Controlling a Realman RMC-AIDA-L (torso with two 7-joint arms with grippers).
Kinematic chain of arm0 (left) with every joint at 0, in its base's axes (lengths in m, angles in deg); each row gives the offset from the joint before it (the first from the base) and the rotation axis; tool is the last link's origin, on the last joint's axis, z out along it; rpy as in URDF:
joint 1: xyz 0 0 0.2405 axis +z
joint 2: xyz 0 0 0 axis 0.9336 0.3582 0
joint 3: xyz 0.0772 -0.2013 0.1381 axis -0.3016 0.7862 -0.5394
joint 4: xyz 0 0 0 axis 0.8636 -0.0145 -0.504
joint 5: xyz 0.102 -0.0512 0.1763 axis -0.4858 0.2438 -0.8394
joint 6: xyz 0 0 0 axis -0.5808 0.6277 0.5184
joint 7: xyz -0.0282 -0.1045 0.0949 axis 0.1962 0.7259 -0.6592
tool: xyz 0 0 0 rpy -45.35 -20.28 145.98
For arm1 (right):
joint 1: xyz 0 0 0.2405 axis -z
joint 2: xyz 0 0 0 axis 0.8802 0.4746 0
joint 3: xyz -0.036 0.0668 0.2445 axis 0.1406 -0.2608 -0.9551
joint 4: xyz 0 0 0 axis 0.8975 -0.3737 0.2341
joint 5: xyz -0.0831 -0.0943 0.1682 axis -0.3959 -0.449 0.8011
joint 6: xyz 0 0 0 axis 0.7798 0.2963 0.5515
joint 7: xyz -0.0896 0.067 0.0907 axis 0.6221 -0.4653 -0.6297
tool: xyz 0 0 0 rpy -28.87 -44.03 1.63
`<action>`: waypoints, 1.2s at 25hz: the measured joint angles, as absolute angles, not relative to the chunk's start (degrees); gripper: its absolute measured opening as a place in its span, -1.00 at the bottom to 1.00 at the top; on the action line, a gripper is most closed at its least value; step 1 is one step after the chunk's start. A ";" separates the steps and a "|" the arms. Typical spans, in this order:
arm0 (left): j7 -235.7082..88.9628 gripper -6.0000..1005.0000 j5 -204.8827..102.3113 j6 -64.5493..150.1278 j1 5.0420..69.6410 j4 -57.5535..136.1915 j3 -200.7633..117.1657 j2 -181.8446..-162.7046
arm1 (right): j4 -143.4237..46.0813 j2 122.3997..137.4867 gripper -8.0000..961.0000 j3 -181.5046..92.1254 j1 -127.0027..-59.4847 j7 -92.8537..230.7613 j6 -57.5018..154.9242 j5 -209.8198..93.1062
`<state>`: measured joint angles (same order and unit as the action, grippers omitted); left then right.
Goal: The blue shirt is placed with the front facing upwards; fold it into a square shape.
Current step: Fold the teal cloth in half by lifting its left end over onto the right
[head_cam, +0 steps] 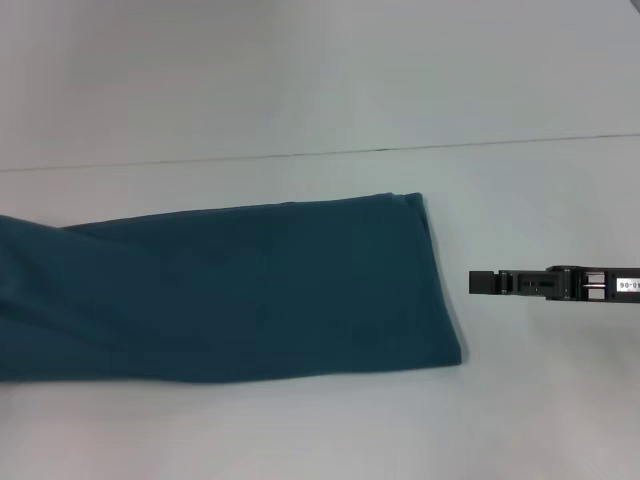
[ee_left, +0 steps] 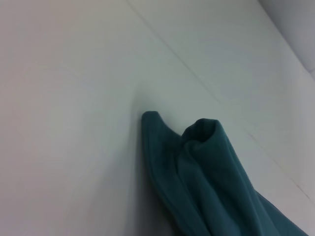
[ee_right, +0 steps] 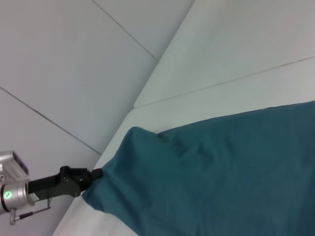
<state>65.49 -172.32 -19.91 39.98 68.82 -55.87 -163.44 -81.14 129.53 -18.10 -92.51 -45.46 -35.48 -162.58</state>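
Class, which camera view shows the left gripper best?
The right wrist view: the left gripper pinches the blue shirt's far edge. The head view shows only the right gripper; the left wrist view shows bunched shirt.

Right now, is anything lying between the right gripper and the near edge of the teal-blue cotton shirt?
Nothing visible: only bare white table separates the right gripper from the teal-blue cotton shirt. The left gripper is at the shirt's far end.

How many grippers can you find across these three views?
2. The right gripper is beside the shirt's right end, apart from it. The left gripper shows only in the right wrist view, at the shirt's far end.
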 joint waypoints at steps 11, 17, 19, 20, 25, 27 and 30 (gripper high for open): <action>64.90 -0.83 -167.40 -31.54 38.37 69.86 -55.02 -163.45 | -80.76 129.55 0.67 -18.21 -92.52 -45.45 -35.43 -162.83; 64.93 -0.83 -163.78 -38.12 34.60 70.67 -55.25 -163.71 | -80.77 129.59 0.67 -17.81 -92.52 -45.34 -35.77 -162.83; 64.97 -0.83 -162.93 -39.44 33.33 70.69 -55.26 -163.93 | -80.77 129.62 0.67 -17.75 -92.52 -45.38 -35.77 -162.83; 64.99 -0.83 -162.46 -39.86 32.85 70.69 -55.33 -164.05 | -80.77 129.64 0.67 -17.72 -92.52 -45.39 -35.76 -162.85; 64.96 -0.83 -160.02 -42.58 30.12 70.69 -55.61 -165.22 | -80.79 129.64 0.67 -17.69 -92.53 -45.40 -35.56 -162.92; 64.96 -0.83 -159.38 -43.47 29.30 70.69 -55.69 -165.83 | -80.78 129.64 0.67 -17.67 -92.63 -45.43 -35.52 -162.92; 64.86 -0.83 -159.16 -43.90 28.24 70.75 -56.20 -166.78 | -80.78 129.64 0.67 -17.67 -92.77 -45.45 -35.44 -162.92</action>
<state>64.86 -159.16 -43.90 28.24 70.75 -56.20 -166.78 -80.78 129.64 -17.67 -92.77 -45.45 -35.44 -162.92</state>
